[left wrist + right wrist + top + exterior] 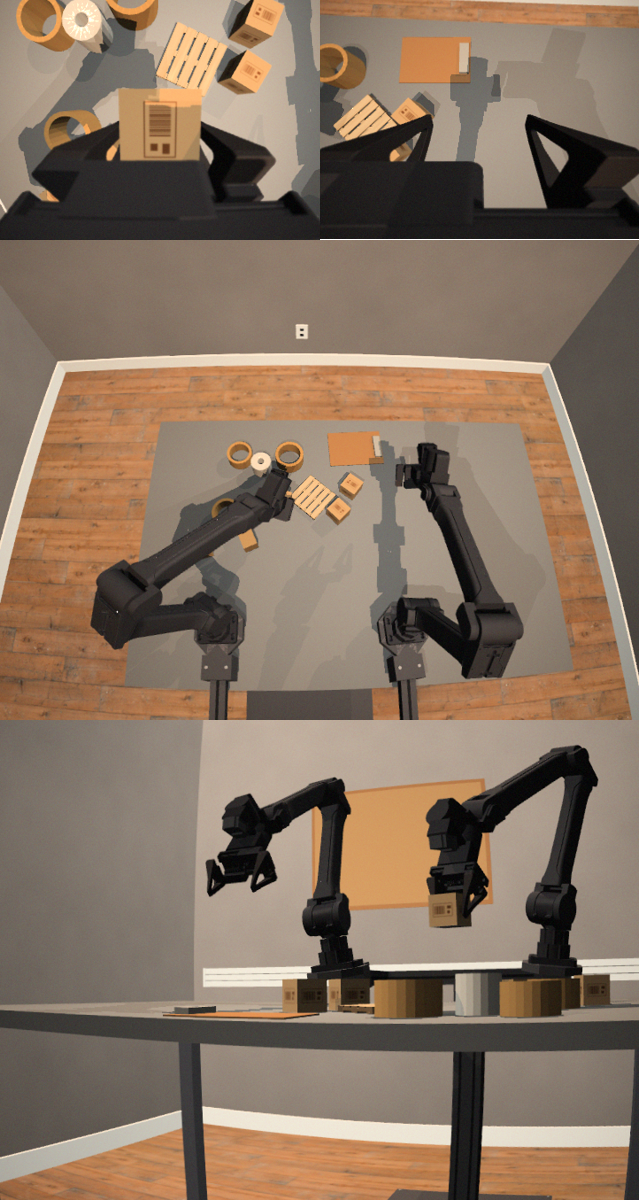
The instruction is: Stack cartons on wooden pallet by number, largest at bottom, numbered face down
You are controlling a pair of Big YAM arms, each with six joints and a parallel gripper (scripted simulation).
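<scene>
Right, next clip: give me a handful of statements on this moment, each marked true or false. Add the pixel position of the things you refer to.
1. The left gripper [448, 901] [159, 120] holds a carton [447, 909] [160, 129] up off the table. True.
2. The right gripper [240, 882] [479, 119] is clamped on a carton. False: it is open with nothing between its fingers.
3. The slatted pallet [313, 497] [192, 58] [366, 119] has no carton on it. True.
4. The white roll [260, 461] [478, 994] [81, 19] lies on its side. False: it stands upright.
5. The orange clipboard [350, 448] [242, 1015] [430, 59] carries a carton. False: no carton is on it.
</scene>
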